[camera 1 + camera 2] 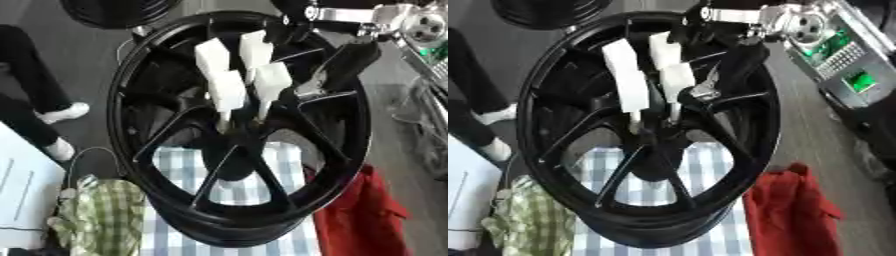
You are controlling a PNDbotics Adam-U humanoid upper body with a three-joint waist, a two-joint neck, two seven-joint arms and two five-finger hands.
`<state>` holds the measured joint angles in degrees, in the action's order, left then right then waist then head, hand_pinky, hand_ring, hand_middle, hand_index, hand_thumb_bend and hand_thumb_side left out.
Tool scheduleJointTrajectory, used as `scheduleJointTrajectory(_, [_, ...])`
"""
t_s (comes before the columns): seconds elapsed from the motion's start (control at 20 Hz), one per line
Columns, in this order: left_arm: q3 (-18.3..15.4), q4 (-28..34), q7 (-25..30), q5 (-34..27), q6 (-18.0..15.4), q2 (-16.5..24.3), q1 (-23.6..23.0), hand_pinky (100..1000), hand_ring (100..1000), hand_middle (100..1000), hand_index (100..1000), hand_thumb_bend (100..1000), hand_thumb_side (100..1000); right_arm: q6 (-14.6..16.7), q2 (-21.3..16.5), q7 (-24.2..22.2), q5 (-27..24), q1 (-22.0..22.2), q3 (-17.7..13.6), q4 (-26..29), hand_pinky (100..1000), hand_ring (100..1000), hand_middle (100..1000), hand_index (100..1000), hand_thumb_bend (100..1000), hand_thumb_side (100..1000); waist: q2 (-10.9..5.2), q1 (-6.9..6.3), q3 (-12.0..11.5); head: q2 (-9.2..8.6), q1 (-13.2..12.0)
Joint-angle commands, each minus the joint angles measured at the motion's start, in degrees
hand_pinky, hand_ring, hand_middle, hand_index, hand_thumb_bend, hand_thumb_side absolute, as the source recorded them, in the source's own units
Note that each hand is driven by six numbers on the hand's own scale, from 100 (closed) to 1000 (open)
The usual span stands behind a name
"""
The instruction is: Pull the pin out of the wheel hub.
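Note:
A large black spoked wheel hub stands tilted on a checked cloth and fills the middle of both views. Several white block-headed pins stick up out of its centre on thin shafts. The rightmost pin head is nearest my hand. My right arm comes in from the upper right past a silver joint. My black right hand reaches inside the rim, just right of the pins. It is open and holds no pin. My left hand shows in neither view.
A blue-and-white checked cloth lies under the wheel, with a red cloth at its right and a green checked cloth at lower left. White paper lies far left. My right forearm with its green boards is at right. A second tyre is behind.

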<state>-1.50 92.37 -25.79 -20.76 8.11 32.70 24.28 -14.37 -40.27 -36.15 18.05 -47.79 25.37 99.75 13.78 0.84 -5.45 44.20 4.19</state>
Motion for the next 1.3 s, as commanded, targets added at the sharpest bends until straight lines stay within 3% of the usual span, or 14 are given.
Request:
scheduleJointTrajectory(0.05, [-0.2, 0.6, 0.1, 0.2, 0.0, 1.1, 0.6, 758, 871, 833, 828, 439, 765, 0.9, -0.3, 0.5, 1.2, -0.9, -0.2, -1.2, 840, 834, 819, 839, 552, 322, -0.62, -0.27, -0.1, -0.08, 0.3])
scheduleJointTrajectory(0.35, [-0.2, 0.5, 0.1, 0.2, 0.1, 1.0, 0.6, 759, 872, 833, 828, 438, 768, 1.4, 0.5, 1.2, 1.6, -1.0, 0.0, -2.9, 828, 806, 798, 827, 550, 328, -0.26, -0.23, -0.3, -0.08, 0.4])
scheduleJointTrajectory(0.9, [-0.2, 0.4, 0.2, 0.3, 0.1, 1.0, 0.8, 759, 873, 834, 827, 435, 771, 1.2, 0.0, 3.6, 3.4, -0.4, -0.2, -1.9, 758, 623, 665, 795, 564, 325, 0.03, -0.13, -0.3, -0.08, 0.3])
scheduleJointTrajectory(1.3, [-0.2, 0.4, 0.4, 0.4, 0.3, 1.0, 0.8, 760, 872, 835, 827, 433, 773, 1.6, -0.7, 6.4, 4.3, -0.1, -1.0, 0.3, 767, 635, 672, 787, 567, 327, 0.22, -0.15, -0.2, -0.08, 0.3])
